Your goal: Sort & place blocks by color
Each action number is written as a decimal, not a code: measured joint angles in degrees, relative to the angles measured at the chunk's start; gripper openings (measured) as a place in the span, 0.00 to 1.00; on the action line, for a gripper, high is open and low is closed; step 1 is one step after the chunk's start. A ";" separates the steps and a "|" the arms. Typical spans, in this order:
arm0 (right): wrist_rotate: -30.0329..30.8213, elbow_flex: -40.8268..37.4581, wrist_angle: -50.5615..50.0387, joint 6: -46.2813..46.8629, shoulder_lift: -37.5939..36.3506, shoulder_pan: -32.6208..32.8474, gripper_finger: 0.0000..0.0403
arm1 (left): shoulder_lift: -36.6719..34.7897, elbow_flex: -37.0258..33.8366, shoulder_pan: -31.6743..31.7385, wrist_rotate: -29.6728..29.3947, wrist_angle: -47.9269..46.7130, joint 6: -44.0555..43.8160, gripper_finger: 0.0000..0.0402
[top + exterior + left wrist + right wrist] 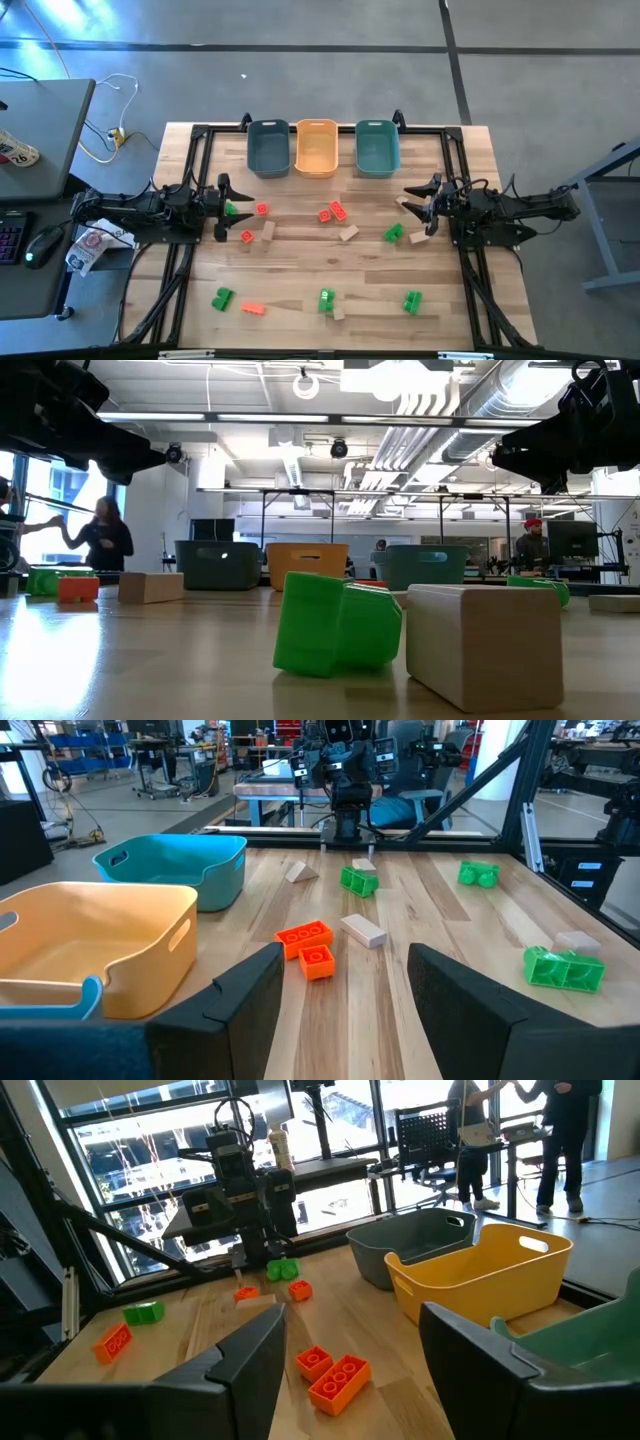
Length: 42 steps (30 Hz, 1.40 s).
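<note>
Robotics lab — exposed ceiling ducts (450, 405), workbenches (290, 795).

Both dark arms reach inward, level above the bench, the left gripper (226, 208) at nine o'clock and the right gripper (414, 203) at three o'clock, each with fingers spread apart and empty

Three bins (318, 147) sit side by side at the table's (300, 330) far edge; blocks (332, 211) lie scattered before them, apparently none inside.
</note>
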 joint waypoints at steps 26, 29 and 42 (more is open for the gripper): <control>0.00 0.00 0.00 -0.01 0.01 0.00 0.54 | 0.02 -0.02 0.00 -7.88 4.49 -3.52 0.63; 0.01 -0.01 0.00 -0.02 0.01 -0.01 0.54 | 0.02 -0.02 0.01 -10.16 8.44 -2.92 0.63; 0.00 -0.01 0.00 0.00 0.00 0.00 0.54 | 3.78 7.39 0.06 -15.25 -0.81 -1.89 0.63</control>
